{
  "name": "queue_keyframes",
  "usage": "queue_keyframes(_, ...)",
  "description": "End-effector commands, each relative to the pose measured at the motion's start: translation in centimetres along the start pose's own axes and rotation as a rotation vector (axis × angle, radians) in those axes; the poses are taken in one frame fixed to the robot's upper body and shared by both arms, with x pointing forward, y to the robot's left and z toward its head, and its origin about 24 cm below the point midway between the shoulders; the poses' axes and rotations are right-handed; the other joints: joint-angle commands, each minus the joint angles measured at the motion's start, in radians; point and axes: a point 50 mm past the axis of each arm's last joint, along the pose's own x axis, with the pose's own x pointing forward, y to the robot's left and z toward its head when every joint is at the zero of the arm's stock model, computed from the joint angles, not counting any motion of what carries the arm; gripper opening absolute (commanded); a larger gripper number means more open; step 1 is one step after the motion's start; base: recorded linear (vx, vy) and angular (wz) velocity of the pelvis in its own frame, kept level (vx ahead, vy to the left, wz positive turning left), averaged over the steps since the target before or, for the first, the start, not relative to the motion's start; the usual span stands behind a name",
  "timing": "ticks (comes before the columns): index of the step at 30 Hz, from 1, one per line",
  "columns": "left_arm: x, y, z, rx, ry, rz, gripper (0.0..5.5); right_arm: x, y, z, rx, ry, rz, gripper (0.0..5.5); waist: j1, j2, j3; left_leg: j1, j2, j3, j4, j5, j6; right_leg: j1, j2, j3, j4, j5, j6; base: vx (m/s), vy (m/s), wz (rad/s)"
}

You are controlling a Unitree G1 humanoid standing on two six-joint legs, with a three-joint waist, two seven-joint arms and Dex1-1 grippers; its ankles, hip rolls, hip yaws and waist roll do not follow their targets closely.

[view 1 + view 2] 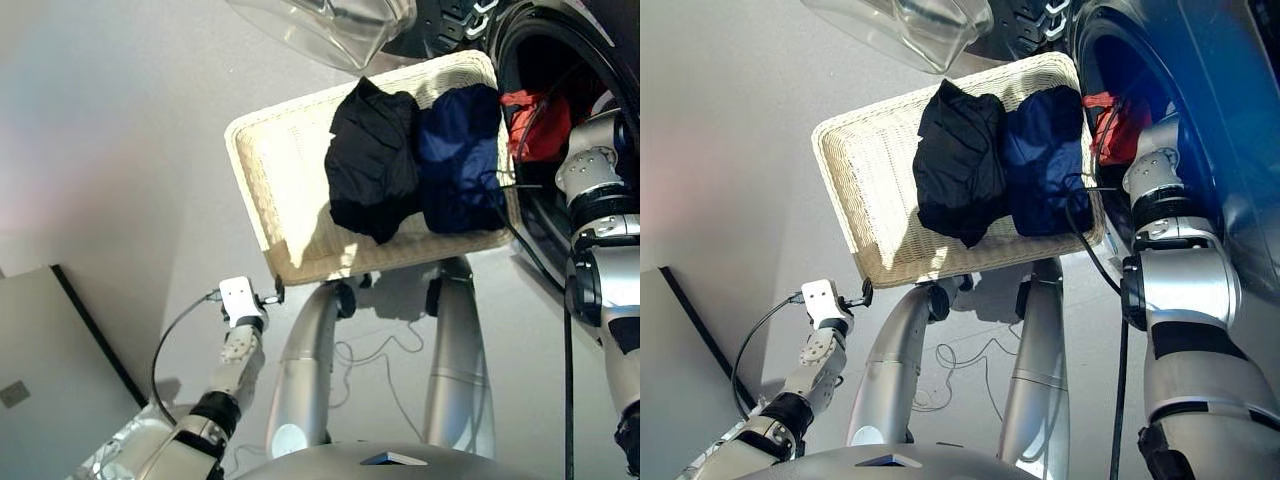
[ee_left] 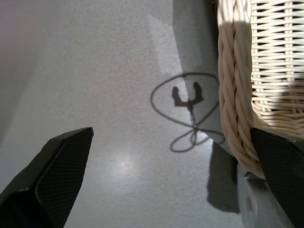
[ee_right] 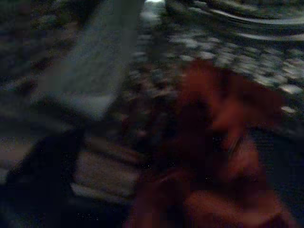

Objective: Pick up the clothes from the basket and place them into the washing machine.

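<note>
Nearest the robot, at the basket's near corner, the left gripper (image 1: 277, 293) is seen with its fingers spread wide and holding nothing; in the left wrist view one finger (image 2: 280, 166) lies against the woven rim while the other stands clear over bare floor. The basket (image 1: 275, 170) is a shallow cream woven tray, and its left half is bare weave. Further in, the black garment (image 1: 372, 160) lies crumpled across the middle, one point hanging toward the near rim, and the navy garment (image 1: 458, 155) is bunched just beside it, the two touching along a fold. Both are judged light, limp and unlikely to slip, so a pinch on a raised fold near the middle of each heap is judged safer than a hold on a trailing edge, from which the cloth would hang long and could snag on the rim. Beyond the basket, the right arm is reached into the drum mouth of the washing machine (image 1: 535, 40), where the coral-red garment (image 1: 535, 125) is seen inside, filling the right wrist view (image 3: 223, 142). Whether the right gripper has its fingers closed on that cloth cannot be told. The clear glass door (image 1: 320, 30) stands open above the basket's far edge.
</note>
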Motion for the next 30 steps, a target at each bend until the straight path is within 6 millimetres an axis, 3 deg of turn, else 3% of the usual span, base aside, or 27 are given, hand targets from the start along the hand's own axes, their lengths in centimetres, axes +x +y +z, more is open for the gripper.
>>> queue_keyframes(1, 0.8, 2.6, -0.4, 0.022, 0.096, 0.106, 5.5, -0.2, 1.5, 0.6, -0.118, -0.052, 0.15, 5.5, 0.002, -0.023, 0.0, 0.051, 0.047, -0.09, -0.146, 0.045, -0.051, 0.078, -0.001, -0.06, 0.014, -0.126, 0.009, 0.0, 0.0, 0.0)
queue_keyframes(4, 0.8, 2.7, -0.6, 0.025, 0.105, 0.106, 5.5, -0.8, 2.2, -0.8, -0.118, -0.014, 0.193, 5.5, 0.0, -0.034, 0.001, 0.073, 0.043, -0.093, -0.18, 0.064, -0.057, 0.108, -0.004, -0.072, -0.019, -0.112, 0.011, 0.0, 0.0, 0.0)
queue_keyframes(5, 1.0, 2.5, -0.6, 0.019, 0.11, 0.104, 5.5, -1.8, 3.2, -2.3, -0.101, 0.018, 0.254, 5.5, -0.004, -0.047, 0.004, 0.097, 0.039, -0.092, -0.21, 0.078, -0.062, 0.135, -0.005, -0.081, -0.051, -0.096, 0.016, 0.0, 0.0, 0.0)
queue_keyframes(6, 1.0, 2.6, -0.6, 0.02, 0.111, 0.104, 5.5, -1.9, 3.2, -2.4, -0.101, 0.019, 0.253, 5.5, -0.005, -0.048, 0.006, 0.102, 0.038, -0.092, -0.215, 0.081, -0.063, 0.141, -0.006, -0.081, -0.055, -0.094, 0.016, 0.0, 0.0, 0.0)
queue_keyframes(12, 1.1, 2.7, -0.8, 0.042, 0.133, 0.102, 5.5, -5.9, 4.1, -8.6, -0.104, 0.188, 0.395, 5.5, -0.023, -0.088, 0.021, 0.191, 0.023, -0.098, -0.289, 0.116, -0.077, 0.252, -0.012, -0.113, -0.148, -0.052, 0.025, 0.0, 0.0, 0.0)
queue_keyframes(14, 1.1, 2.8, -0.9, 0.047, 0.136, 0.106, 5.5, -6.6, 4.2, -9.4, -0.102, 0.21, 0.409, 5.5, -0.025, -0.092, 0.024, 0.207, 0.02, -0.097, -0.302, 0.12, -0.078, 0.269, -0.013, -0.115, -0.162, -0.046, 0.026, 0.0, 0.0, 0.0)
queue_keyframes(15, 1.4, 2.7, -0.6, 0.069, 0.131, 0.104, 5.5, -8.4, 4.1, -11.5, -0.141, 0.273, 0.46, 5.5, -0.027, -0.101, 0.028, 0.231, 0.017, -0.095, -0.32, 0.132, -0.082, 0.298, -0.016, -0.125, -0.187, -0.034, 0.028, 0.0, 0.0, 0.0)
queue_keyframes(16, 1.3, 2.7, -0.6, 0.07, 0.131, 0.104, 5.5, -8.4, 4.1, -11.6, -0.141, 0.274, 0.46, 5.5, -0.027, -0.101, 0.03, 0.235, 0.017, -0.095, -0.323, 0.133, -0.082, 0.302, -0.016, -0.125, -0.189, -0.033, 0.028, -0.053, 0.006, 0.076)
queue_keyframes(18, 1.9, 2.4, 0.3, 0.078, 0.094, 0.088, 5.5, -10.7, 4.4, -13.9, -0.164, 0.352, 0.531, 5.5, -0.024, -0.113, 0.036, 0.266, 0.01, -0.098, -0.346, 0.146, -0.086, 0.345, -0.02, -0.138, -0.225, -0.017, 0.032, 0.0, 0.0, 0.0)
queue_keyframes(25, 2.8, 1.3, 2.7, 0.053, -0.006, 0.048, 5.5, -14.4, 5.3, -16.8, -0.184, 0.457, 0.651, 5.5, -0.01, -0.123, 0.057, 0.312, -0.003, -0.102, -0.376, 0.168, -0.089, 0.408, -0.028, -0.162, -0.275, 0.008, 0.037, -0.039, -0.004, 0.028)
queue_keyframes(28, 2.8, 1.2, 3.0, 0.048, -0.021, 0.044, 5.5, -15.2, 5.7, -17.1, -0.183, 0.469, 0.685, 5.5, -0.008, -0.127, 0.06, 0.325, -0.004, -0.106, -0.382, 0.173, -0.091, 0.428, -0.03, -0.167, -0.286, 0.013, 0.039, 0.0, 0.0, 0.0)
queue_keyframes(30, 2.7, 1.1, 3.0, 0.039, -0.025, 0.038, 5.5, -17.1, 5.9, -17.7, -0.18, 0.484, 0.75, 5.5, -0.009, -0.138, 0.061, 0.359, -0.005, -0.099, -0.398, 0.181, -0.096, 0.466, -0.029, -0.173, -0.308, 0.02, 0.042, 0.0, 0.0, 0.0)
